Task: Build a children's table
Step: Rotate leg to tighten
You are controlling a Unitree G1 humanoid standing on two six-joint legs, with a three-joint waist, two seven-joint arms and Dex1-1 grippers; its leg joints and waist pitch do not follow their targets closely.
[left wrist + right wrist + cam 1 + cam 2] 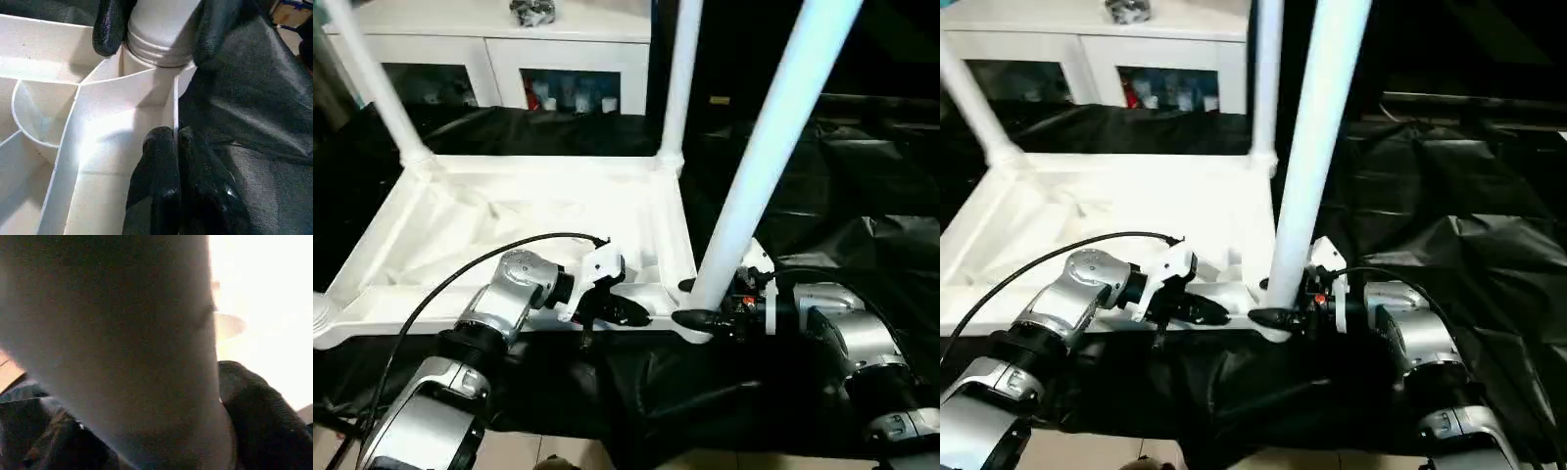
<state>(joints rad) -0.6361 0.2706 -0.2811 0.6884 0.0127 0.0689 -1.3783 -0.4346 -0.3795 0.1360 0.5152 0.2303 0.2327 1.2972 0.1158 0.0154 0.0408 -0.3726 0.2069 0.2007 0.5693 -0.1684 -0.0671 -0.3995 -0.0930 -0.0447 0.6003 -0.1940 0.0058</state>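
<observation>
Left gripper (612, 311) pinches the near rim of the upturned table top (524, 220), fingers closed on it. Right gripper (697, 304) is clamped on the leg (766, 157) at the near-right corner socket; thread shows, not seated. Keep the leg plumb, twist and press while left braces.

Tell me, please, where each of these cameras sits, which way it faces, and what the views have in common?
Left eye view: on the head, looking down at the upturned table top, over both silver forearms.
Right eye view: same head, slightly shifted; same scene, cabinet behind.
Left wrist view: along the left claw, pinching the top's rim wall.
Right wrist view: pressed close against the near leg; a black finger beside it.
Shared: the left wrist view also shows the right claw gripping that leg's base.
</observation>
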